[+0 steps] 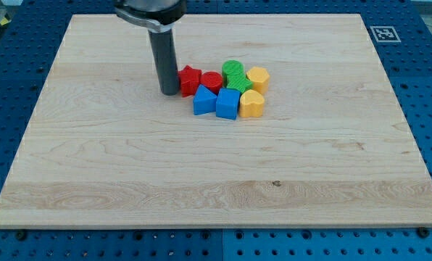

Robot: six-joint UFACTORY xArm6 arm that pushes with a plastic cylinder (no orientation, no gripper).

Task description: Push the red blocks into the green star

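Observation:
My tip (169, 91) rests on the board just left of a red star-like block (190, 79), touching or nearly touching it. A red round block (212, 81) sits right of that one. A green star (238, 85) lies right of the red round block, in front of a green round block (233, 69) and partly hidden behind the blocks nearer the viewer. All the blocks form one tight cluster slightly above the board's middle.
A blue triangular block (204, 101) and a blue cube (227, 104) sit at the cluster's bottom. A yellow hexagonal block (258, 77) and a yellow rounded block (251, 104) sit at its right. The wooden board (129, 167) lies on a blue perforated table.

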